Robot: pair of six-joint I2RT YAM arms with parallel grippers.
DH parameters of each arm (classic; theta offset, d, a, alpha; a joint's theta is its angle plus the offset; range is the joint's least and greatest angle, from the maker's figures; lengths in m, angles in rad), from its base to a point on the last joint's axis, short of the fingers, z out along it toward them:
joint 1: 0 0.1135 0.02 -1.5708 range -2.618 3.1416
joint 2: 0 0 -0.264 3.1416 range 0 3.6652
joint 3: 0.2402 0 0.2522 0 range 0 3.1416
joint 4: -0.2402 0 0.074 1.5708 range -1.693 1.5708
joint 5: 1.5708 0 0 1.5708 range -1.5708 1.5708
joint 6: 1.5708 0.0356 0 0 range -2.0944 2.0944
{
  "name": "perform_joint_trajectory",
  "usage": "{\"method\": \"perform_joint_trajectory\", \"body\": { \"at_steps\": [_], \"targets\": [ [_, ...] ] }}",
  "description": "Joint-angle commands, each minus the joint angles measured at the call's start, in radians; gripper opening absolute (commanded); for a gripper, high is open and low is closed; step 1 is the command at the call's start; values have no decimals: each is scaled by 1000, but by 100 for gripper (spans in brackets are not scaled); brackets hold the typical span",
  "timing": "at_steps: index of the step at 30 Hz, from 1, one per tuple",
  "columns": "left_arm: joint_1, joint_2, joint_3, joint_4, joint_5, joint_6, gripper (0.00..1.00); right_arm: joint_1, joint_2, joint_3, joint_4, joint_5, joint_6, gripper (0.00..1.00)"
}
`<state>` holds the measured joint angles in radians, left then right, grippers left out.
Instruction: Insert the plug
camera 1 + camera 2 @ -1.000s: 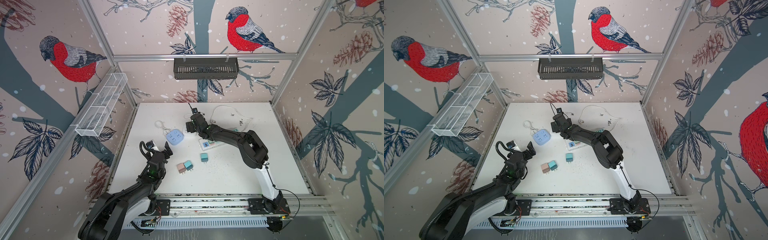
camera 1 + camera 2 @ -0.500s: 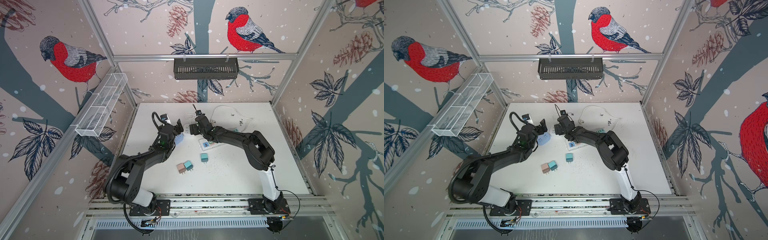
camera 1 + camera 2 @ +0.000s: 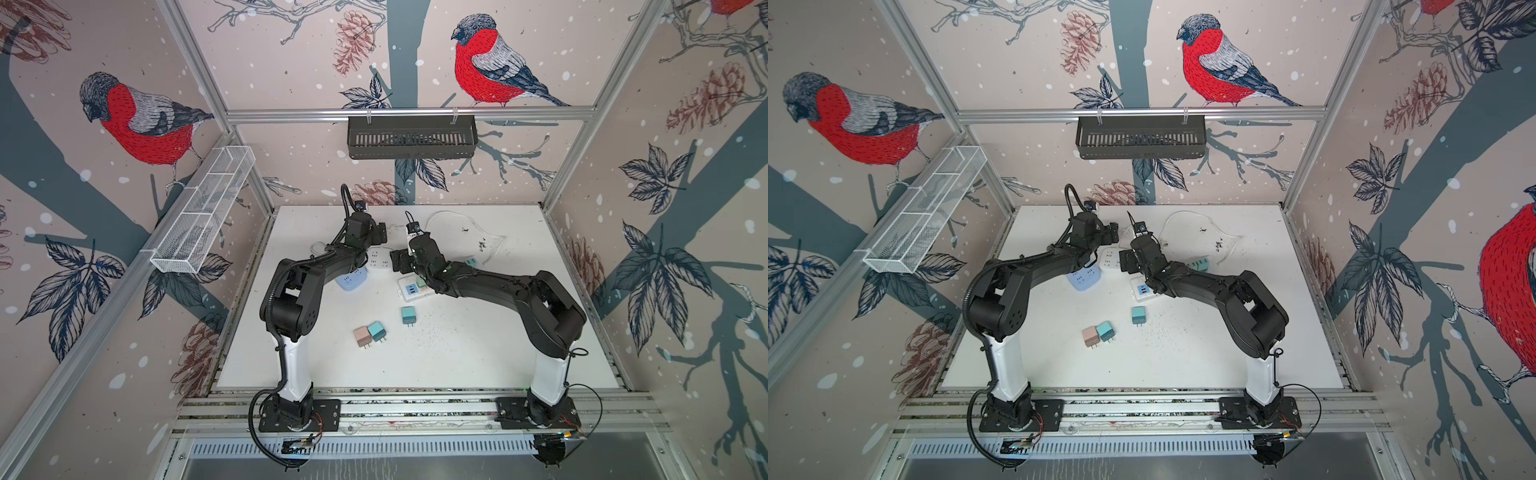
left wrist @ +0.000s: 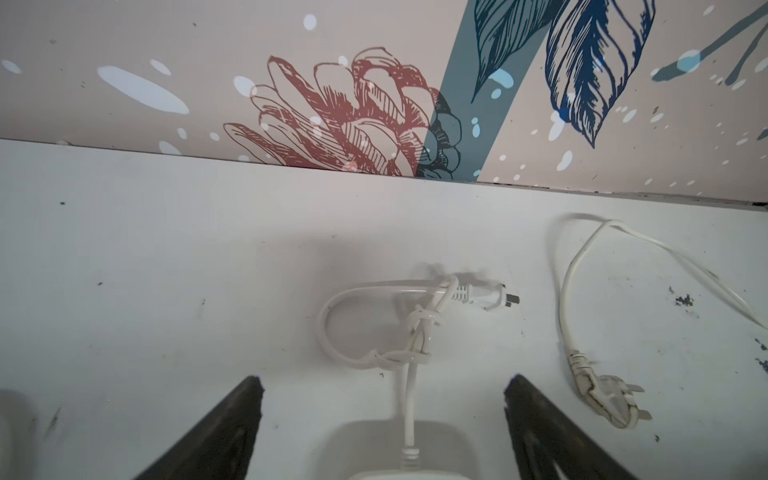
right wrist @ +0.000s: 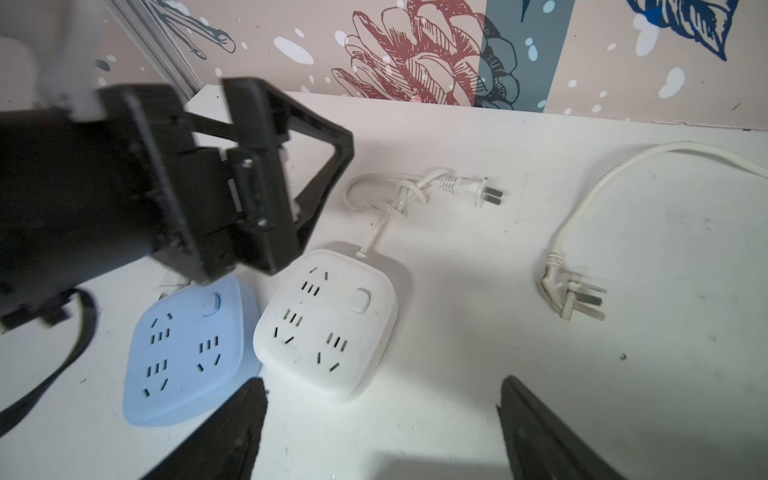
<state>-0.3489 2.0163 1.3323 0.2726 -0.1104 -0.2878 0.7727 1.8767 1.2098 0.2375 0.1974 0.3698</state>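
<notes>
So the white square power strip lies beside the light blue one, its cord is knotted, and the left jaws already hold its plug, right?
Not the last part. The left wrist view shows the left jaws open and empty; the white two-pin plug lies free on the white table. The white square power strip lies beside the light blue square one, white cord knotted.

You have a white rounded-square socket block (image 5: 328, 328) lying flat on the tabletop (image 5: 457, 374), sockets facing up and unoccupied, just beside a pale blue socket block (image 5: 187, 353). Its thin white cord (image 5: 395, 203) runs toward the back wall, tied in a loose knot, and ends in a white two-pin plug (image 5: 484, 194) lying loose on the tabletop, pins pointing away from the knot
</notes>
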Motion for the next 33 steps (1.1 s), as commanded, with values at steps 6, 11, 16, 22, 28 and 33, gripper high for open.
{"method": "perform_joint_trajectory", "body": {
  "at_steps": [6, 11, 16, 22, 28, 33],
  "targets": [
    [2, 131, 180, -212, 77, 41, 91, 8, -65, -84, 88, -21, 19, 88],
    [2, 191, 254, -279, 151, 45, 87, 13, -82, -107, 90, -19, 21, 88],
    [2, 211, 265, -324, 167, 34, 83, 17, -109, -135, 90, -18, 22, 88],
    [2, 172, 135, -252, 208, 9, 80, 17, -150, -182, 110, -13, 28, 88],
    [-8, 106, -2, -158, 255, -16, 72, 22, -181, -211, 115, -10, 34, 88],
    [-27, 21, -143, -77, 219, -92, 67, 28, -216, -251, 123, 1, 39, 88]
  ]
}}
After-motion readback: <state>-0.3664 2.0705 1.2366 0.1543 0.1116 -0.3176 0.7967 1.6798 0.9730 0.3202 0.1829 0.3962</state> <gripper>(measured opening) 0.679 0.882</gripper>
